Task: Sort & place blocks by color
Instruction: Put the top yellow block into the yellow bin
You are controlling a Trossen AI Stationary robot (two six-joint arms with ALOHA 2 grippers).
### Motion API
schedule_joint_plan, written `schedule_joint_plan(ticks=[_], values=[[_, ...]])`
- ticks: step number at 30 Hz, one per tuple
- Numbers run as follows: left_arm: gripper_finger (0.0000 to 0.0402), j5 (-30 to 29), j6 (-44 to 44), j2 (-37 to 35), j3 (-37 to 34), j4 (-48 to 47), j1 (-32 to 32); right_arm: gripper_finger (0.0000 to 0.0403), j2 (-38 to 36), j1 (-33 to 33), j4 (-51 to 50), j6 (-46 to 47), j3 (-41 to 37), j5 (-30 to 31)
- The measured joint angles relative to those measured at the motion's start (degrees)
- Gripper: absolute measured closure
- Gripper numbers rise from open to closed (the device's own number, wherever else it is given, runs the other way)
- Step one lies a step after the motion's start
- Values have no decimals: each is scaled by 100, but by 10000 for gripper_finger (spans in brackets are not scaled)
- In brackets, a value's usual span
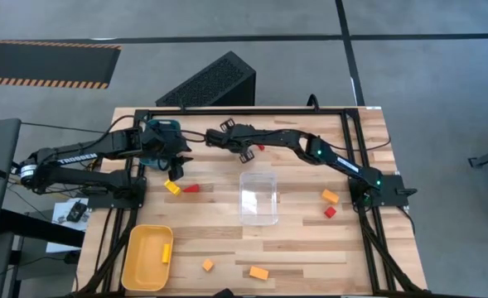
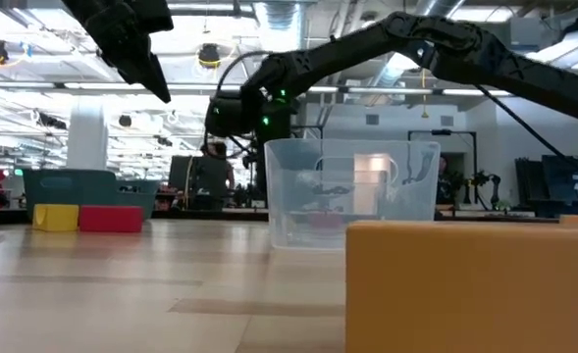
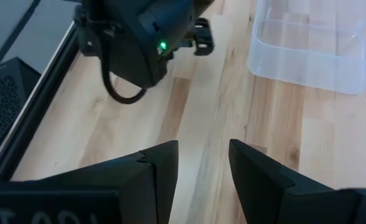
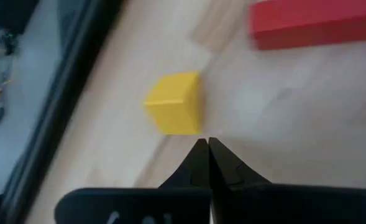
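My right gripper (image 4: 207,142) is shut, with its tips on the wood right beside a yellow cube (image 4: 175,102). A red bar (image 4: 313,23) lies beyond the cube. In the high view that arm reaches to the table's far middle (image 1: 227,132) and covers the cube. My left gripper (image 3: 201,165) hangs open over bare wood at the far left (image 1: 177,165). Just near of it, a yellow block (image 1: 172,187) and a red block (image 1: 191,188) lie flat on the table. Other orange blocks (image 1: 258,271) and a red block (image 1: 330,212) are scattered about. My right gripper's shut fingertips (image 4: 202,149) stand at the near lower edge of the yellow cube (image 4: 192,129), slanting down onto the table. I cannot tell whether they touch it. The cube rests flat on the wood.
A clear plastic box (image 1: 258,197) stands at mid-table. A yellow tray (image 1: 136,265) at the near left holds a yellow block (image 1: 167,252). A black frame rail (image 1: 244,110) runs along the far edge. An orange block (image 2: 465,284) fills the low view's foreground.
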Motion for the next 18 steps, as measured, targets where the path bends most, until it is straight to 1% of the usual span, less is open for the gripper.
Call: schedule_joint_plan(ticks=[6,11,15,18], values=[[269,-108,114,1,0,42,0,396,-4,11,445,64,0,622],[269,-110,127,2,0,109,0,395,-39,10,378,84,0,534],[269,-110,87,2,0,137,0,394,-42,-62,175,148,0,218],[269,-110,82,1,0,178,1,393,-42,-102,197,184,-1,138]])
